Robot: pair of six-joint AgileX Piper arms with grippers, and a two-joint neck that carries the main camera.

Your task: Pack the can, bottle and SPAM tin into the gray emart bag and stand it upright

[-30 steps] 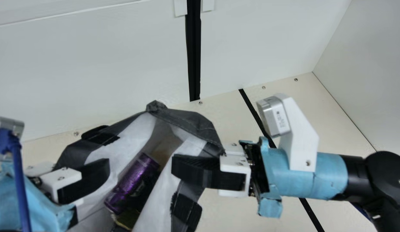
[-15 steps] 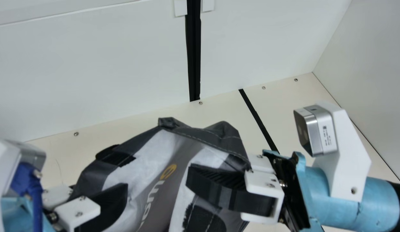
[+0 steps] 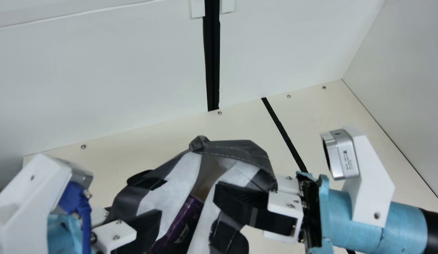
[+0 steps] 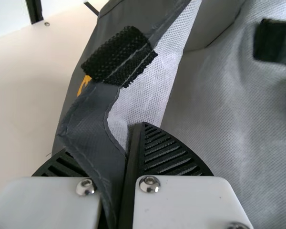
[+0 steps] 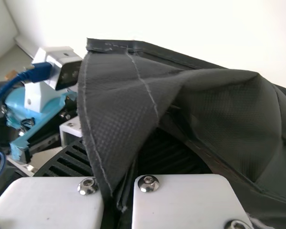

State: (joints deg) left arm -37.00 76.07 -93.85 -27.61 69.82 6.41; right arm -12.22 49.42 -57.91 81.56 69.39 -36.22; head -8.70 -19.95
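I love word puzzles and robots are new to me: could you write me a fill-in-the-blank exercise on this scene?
The can inside the gray bag is coloured ____. Counting the left claw and right claw, ____ claws grip the bag. The cable beside the left claw is ____.
Missing words: purple; two; blue.

The left gripper (image 3: 157, 214) and right gripper (image 3: 216, 193) point inward toward each other, tips apart. Each wrist view shows its own ribbed fingers (image 4: 171, 152) drawn close together. Behind the right fingers stretches a blue-wrapped wrist (image 3: 404, 218); behind the left ones, a white camera bracket (image 3: 28, 201) rises.
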